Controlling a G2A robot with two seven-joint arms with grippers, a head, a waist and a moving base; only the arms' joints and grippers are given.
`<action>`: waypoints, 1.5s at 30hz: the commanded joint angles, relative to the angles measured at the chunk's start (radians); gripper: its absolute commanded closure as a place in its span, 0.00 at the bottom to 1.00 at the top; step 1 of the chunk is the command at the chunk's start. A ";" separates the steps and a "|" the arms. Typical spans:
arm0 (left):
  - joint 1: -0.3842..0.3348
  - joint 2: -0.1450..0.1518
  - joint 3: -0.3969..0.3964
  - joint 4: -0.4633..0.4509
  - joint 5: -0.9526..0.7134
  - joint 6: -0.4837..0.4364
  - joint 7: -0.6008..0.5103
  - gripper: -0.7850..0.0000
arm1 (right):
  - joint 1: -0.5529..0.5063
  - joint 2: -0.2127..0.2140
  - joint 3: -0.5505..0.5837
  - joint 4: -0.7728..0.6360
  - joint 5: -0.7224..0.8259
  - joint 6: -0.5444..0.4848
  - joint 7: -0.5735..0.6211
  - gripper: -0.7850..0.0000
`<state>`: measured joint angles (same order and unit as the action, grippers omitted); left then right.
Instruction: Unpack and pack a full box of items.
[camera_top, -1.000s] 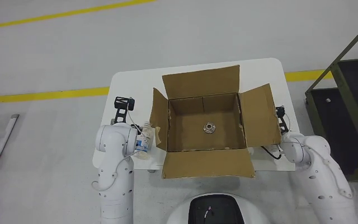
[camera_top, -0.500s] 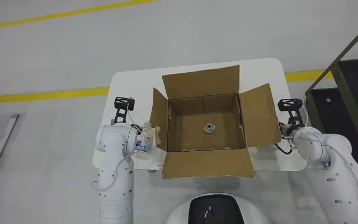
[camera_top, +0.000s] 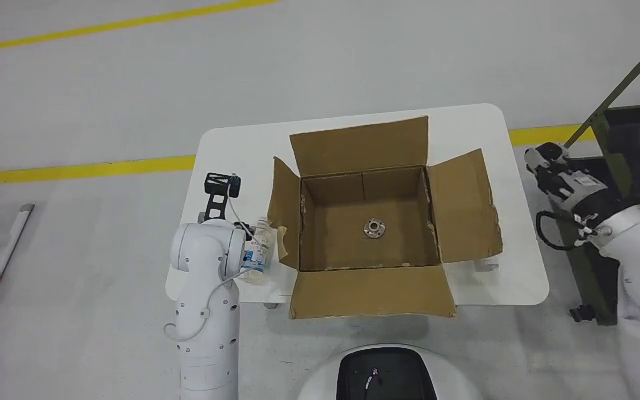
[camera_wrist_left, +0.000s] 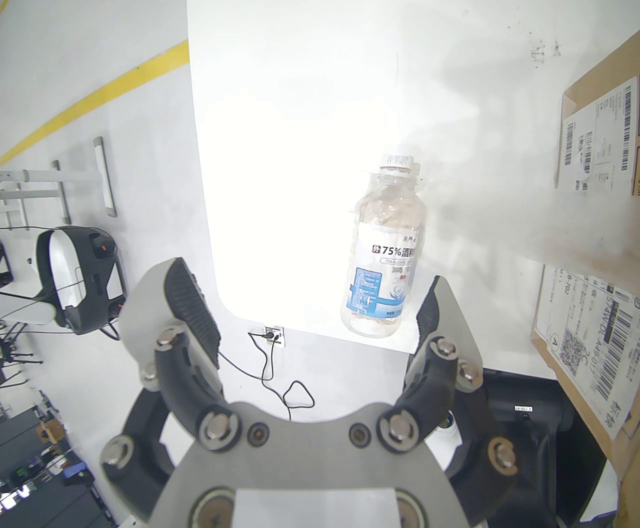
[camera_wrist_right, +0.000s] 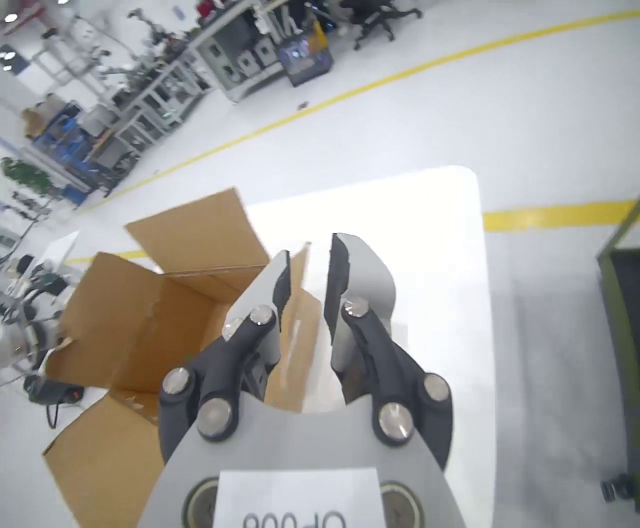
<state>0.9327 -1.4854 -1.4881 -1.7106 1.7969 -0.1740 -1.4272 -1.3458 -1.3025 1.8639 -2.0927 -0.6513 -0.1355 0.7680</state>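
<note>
The left gripper (camera_wrist_left: 307, 275) hangs over the white table (camera_wrist_left: 280, 150) with its fingers (camera_wrist_left: 192, 310) spread wide and nothing between them. Ahead of the fingertips lies a clear plastic bottle (camera_wrist_left: 382, 250) with a white cap and a blue-and-white label. It is on its side, cap pointing away from the fingers and base toward them, much closer to one finger than the other and not gripped. On that same finger's side is the outer wall of the cardboard box (camera_top: 365, 150), with paper labels stuck on it.

From above, the box sits in the middle of the table with all four flaps folded out, and the bottle is near its left flap. A small round metal part (camera_top: 373, 228) rests on the box floor.

The right gripper (camera_wrist_right: 310, 260) is off the table's right edge, near a dark green cart (camera_wrist_right: 620, 300). Its fingers (camera_wrist_right: 360, 280) are only narrowly apart — a slim gap, with nothing in it. The open box lies beyond the fingertips and lower down, well apart from them.
</note>
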 joint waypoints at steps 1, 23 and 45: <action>0.000 0.000 0.000 0.000 0.000 0.000 0.000 0.00 | -0.014 0.003 -0.042 -0.046 -0.021 -0.032 0.030 1.00; 0.000 0.000 0.000 0.000 0.000 0.000 0.000 0.00 | 0.142 0.000 -0.549 0.084 -0.520 0.067 0.141 1.00; 0.000 0.000 0.000 0.000 0.000 0.000 0.000 0.00 | 0.529 -0.085 -0.949 0.482 -0.700 0.259 0.292 1.00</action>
<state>0.9327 -1.4854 -1.4881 -1.7106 1.7969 -0.1740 -1.4272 -0.8413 -1.3796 0.9299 -1.6544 -1.3654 0.1011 1.0526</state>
